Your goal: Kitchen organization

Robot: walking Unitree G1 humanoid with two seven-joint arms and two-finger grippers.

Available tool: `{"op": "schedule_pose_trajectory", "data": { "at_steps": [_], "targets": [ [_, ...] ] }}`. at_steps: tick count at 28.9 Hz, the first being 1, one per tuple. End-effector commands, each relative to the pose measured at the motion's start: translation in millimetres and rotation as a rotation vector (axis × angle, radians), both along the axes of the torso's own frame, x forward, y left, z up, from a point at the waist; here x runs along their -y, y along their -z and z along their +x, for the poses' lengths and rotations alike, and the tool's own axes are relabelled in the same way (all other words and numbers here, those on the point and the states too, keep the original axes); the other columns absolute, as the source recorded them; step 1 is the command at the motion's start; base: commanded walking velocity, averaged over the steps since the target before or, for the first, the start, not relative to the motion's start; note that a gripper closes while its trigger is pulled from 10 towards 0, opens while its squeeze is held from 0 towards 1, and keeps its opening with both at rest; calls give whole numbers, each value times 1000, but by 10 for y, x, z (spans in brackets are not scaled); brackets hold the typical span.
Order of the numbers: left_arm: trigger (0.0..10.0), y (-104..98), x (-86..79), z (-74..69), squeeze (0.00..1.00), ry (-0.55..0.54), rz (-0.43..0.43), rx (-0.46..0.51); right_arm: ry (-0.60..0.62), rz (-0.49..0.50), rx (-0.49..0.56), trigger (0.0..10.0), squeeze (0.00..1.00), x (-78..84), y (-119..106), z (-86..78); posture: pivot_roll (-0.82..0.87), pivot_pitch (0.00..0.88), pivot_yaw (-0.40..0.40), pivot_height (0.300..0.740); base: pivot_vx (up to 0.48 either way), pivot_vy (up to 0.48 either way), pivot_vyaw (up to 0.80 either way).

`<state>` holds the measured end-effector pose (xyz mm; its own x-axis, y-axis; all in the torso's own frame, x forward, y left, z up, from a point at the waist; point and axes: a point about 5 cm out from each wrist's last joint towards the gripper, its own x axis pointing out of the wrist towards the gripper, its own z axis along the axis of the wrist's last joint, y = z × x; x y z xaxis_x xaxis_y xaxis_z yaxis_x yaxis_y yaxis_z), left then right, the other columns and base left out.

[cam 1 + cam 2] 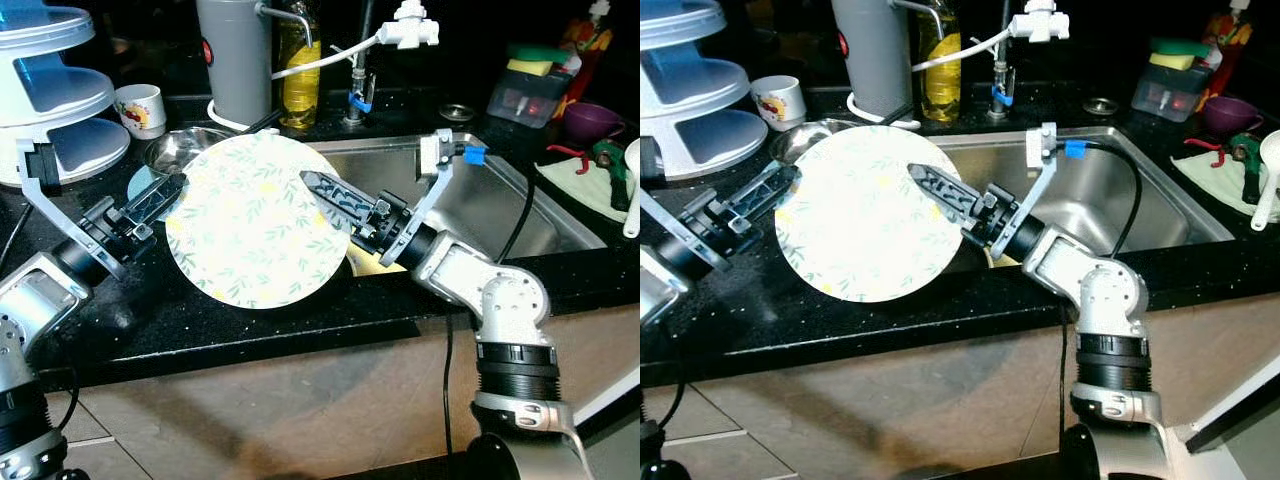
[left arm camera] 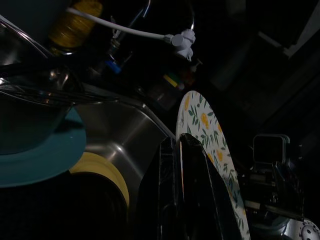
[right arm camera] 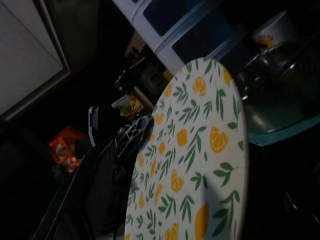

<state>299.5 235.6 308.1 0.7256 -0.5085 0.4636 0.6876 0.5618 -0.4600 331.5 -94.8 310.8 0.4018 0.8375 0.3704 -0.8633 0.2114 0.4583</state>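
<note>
Left eye view: a round lemon-print plate [image 1: 255, 222] is held tilted above the black surface [image 1: 250, 330], at the sink's [image 1: 520, 215] left edge. The left pincer [image 1: 165, 192] grips its left rim; the right pincer [image 1: 318, 186] lies across its face.

Left wrist view: fingers [image 2: 192, 190] closed on the plate's edge.

Right wrist view: the plate's lemon pattern shows; that pincer's opening cannot be judged.

A grey jug [image 1: 233, 55] and an oil bottle [image 1: 300, 75] stand behind the sink [image 1: 480, 205], a white mug left of it, with a purple bowl [image 1: 591, 120] far right.
</note>
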Motion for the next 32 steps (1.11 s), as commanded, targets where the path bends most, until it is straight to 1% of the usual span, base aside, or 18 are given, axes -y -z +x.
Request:
{"op": "schedule_pose_trajectory", "data": {
  "at_steps": [1, 4, 5, 23, 26, 27, 28, 29, 30, 31, 32],
  "targets": [
    [0, -17, 15, -24, 0, 6, -6, 19, -6, -19, -3, 10000, 0, -13, 23, -31, 37, 203, -7, 740, 0, 0, 0],
    [0, -16, 12, -23, 0, 4, -4, 18, -2, -11, -7, 10000, 0, -7, 17, -26, 36, 202, -7, 740, 0, 0, 0],
    [0, -14, 9, -23, 0, 3, -3, 17, 2, -6, -9, 0, 0, -1, 14, -26, 36, 202, -7, 740, 0, 0, 0],
    [0, 0, -20, -2, 0, -25, 25, 3, 25, 17, -14, 0, 0, 52, -10, -23, 37, 202, -5, 740, 0, 0, 0],
    [0, 13, -19, 7, 0, -34, 40, -5, 24, 21, -12, 0, 0, 56, -18, -28, 37, 202, -5, 740, 0, 0, 0],
    [2471, 19, -30, 27, 757, -53, 41, -19, 26, 27, -12, 0, 0, 65, -28, -27, 37, 202, -5, 740, 0, 0, 0],
    [6863, 13, -46, 44, 1000, -67, 29, -20, 32, 32, -13, 0, 0, 78, -37, -20, 37, 198, -5, 740, 0, 0, 0],
    [6863, 13, -46, 44, 1000, -67, 29, -20, 32, 32, -13, 0, 0, 78, -37, -20, 37, 198, -5, 740, 0, 0, 0],
    [10000, 3, -66, 58, 1000, -82, 18, -24, 39, 38, -13, 0, 0, 97, -48, -11, 37, 198, -5, 740, 0, 0, 0],
    [10000, -9, -95, 73, 1000, -112, 18, -26, 48, 46, -13, 0, 0, 126, -65, 0, 37, 198, -5, 740, 0, 0, 0],
    [10000, -9, -95, 73, 1000, -112, 18, -26, 48, 46, -13, 0, 0, 126, -65, 0, 37, 198, -5, 740, 0, 0, 0]
  ]
}}
